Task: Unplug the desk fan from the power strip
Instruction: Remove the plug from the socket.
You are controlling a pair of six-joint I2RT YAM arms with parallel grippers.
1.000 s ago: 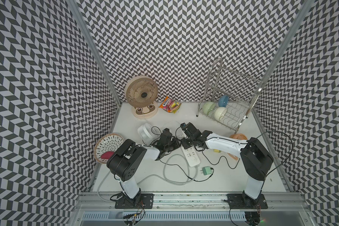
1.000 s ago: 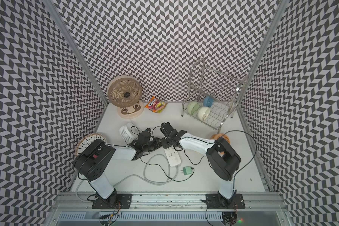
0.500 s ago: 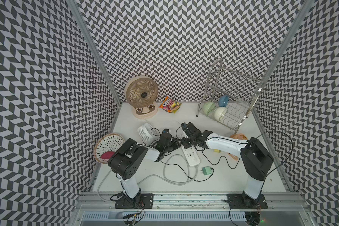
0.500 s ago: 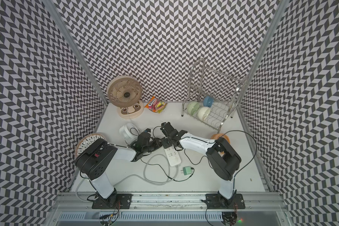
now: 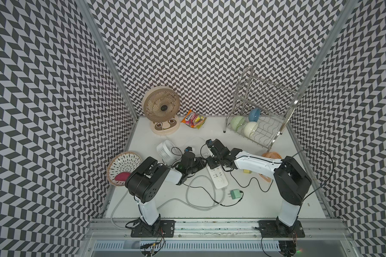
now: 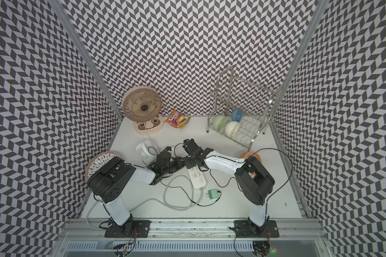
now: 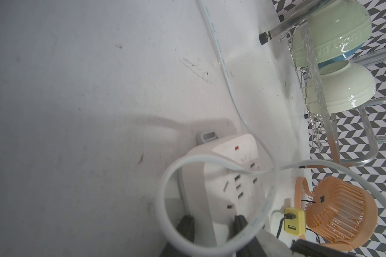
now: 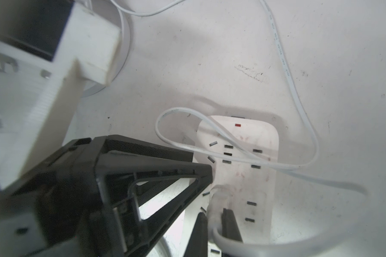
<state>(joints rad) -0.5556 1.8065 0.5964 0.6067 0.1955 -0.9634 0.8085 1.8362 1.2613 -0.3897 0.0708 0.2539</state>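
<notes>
Low over table (image 5: 254, 200), left arm (image 5: 173, 177) and right arm (image 5: 254, 163) stretch inward. Left gripper (image 7: 212, 224) clamps strip (image 7: 230, 200) sides; right gripper (image 8: 215, 220) pinched on plug (image 8: 218, 195). Bare table ahead of both.

White tabletop (image 5: 265, 204), scuffed in places. Back left corner: beige desk fan (image 5: 162, 109), upright, with a snack packet (image 5: 193, 117) just beside it. Back right: wire dish rack (image 5: 264, 130). Mid-table: power strip (image 5: 217, 178), its thick grey cord (image 5: 187, 193) looping toward the front-left edge. Small white fan (image 5: 165, 149) left of the strip's far end. Woven basket (image 5: 124, 164) at the left edge. Green adapter (image 5: 235, 194) just off the strip's near end. Right side: orange fan (image 5: 271, 155), yellow adapter (image 7: 362, 222) near it. Thin black leads (image 5: 243, 186) and a flat white cable (image 7: 221, 60) trail across.
</notes>
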